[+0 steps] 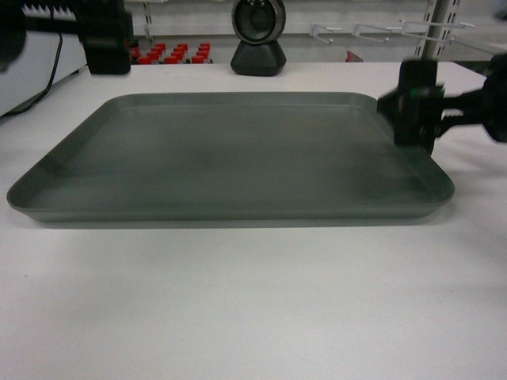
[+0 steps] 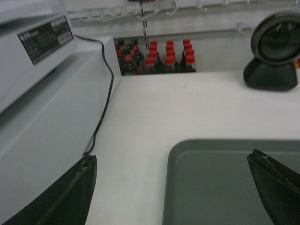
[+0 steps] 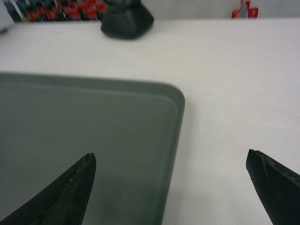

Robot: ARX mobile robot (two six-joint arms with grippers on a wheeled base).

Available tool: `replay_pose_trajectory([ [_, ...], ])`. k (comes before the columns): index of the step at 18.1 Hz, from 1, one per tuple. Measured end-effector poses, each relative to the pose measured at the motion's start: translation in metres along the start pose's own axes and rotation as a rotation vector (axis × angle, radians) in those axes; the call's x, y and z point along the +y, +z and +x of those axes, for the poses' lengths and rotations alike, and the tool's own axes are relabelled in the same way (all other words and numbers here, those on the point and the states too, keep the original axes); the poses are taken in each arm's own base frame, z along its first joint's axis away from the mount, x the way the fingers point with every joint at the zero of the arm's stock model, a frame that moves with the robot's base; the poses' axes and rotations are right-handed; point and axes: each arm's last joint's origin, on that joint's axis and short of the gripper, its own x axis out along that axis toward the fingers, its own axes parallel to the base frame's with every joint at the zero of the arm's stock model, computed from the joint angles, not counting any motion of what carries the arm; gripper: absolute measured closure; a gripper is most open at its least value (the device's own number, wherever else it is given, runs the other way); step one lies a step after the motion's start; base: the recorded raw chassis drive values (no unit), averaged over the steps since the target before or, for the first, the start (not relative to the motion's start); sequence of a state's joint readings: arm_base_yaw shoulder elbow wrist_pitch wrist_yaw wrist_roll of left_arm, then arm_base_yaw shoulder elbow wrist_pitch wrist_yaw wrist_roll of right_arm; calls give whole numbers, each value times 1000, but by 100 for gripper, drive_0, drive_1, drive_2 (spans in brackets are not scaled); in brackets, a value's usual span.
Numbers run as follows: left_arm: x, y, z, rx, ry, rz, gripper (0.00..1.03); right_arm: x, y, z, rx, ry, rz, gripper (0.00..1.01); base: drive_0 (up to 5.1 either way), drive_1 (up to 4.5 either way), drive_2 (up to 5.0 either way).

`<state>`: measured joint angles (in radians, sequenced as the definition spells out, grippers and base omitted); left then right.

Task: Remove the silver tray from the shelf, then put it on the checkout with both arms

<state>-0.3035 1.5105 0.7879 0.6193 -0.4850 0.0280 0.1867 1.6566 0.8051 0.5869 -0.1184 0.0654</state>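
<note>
Tray lies flat on the checkout, long side across the head view, its far edge near the scanner. Bottom is bare; rim is intact all round as far as visible.

Left gripper: upper left of the head view, above and behind the tray's far left corner, apart from it. In the left wrist view its two fingers stand wide apart; the tray's corner shows between them, lower right, with bare tabletop on the left. Nothing is held.

Right gripper: at the tray's far right corner in the head view, blurred; whether it touches the rim cannot be told there. In the right wrist view its fingers are spread wide, straddling the tray's right edge, one finger over the tray bottom, the other over the tabletop. The jaws appear above the rim, not closed on it. Nothing is held.

Surroundings:
- Scanner: black base, round head, upright at the far edge of the checkout, behind the tray.
- Red-capped bottles in rows beyond the tabletop, behind the scanner's left.
- Grey-white machine with a label and a black cable along the checkout's left side.
- White hooks on the back wall.
</note>
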Motion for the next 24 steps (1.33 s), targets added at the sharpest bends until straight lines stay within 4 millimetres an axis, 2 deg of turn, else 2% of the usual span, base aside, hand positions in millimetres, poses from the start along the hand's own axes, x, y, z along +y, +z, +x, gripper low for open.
replay_pose_trajectory([
  [3, 20, 27, -20, -63, -12, -112, 5, -6, 35, -26, -146, 15, 73, 3, 0, 0, 0],
  [6, 51, 47, -49, -146, 14, -187, 5, -21, 51, -52, -196, -9, 90, 3, 0, 0, 0],
  [8, 65, 51, -65, -165, 53, -195, 5, -21, 65, -72, -252, -17, 85, 3, 0, 0, 0],
  [10, 68, 44, -69, -131, 55, -178, 6, -16, 67, -82, -269, -6, 85, 3, 0, 0, 0],
  [11, 72, 35, -71, -109, -43, -138, 16, -10, 63, -82, -293, -60, 69, 8, 0, 0, 0],
  [12, 75, 18, -79, -101, -135, -109, 27, -11, 49, -88, -297, -180, 29, 19, 0, 0, 0],
  [14, 80, -6, -95, -70, -176, -82, 48, -14, 18, -111, -248, -281, -14, 41, 0, 0, 0],
  [17, 92, -18, -119, -108, -180, -88, 80, -9, 5, -149, -229, -295, -32, 72, 0, 0, 0],
  [19, 100, -33, -126, -104, -190, -86, 101, -5, 1, -169, -308, -289, -45, 94, 0, 0, 0],
  [20, 105, -43, -128, -86, -178, -84, 101, -11, -8, -175, -306, -279, -53, 99, 0, 0, 0],
  [22, 107, -54, -135, -86, -172, -84, 102, -17, -31, -179, -255, -312, -43, 99, 0, 0, 0],
  [24, 107, -60, -142, -100, -180, -85, 102, -14, -40, -185, -266, -294, -47, 99, 0, 0, 0],
])
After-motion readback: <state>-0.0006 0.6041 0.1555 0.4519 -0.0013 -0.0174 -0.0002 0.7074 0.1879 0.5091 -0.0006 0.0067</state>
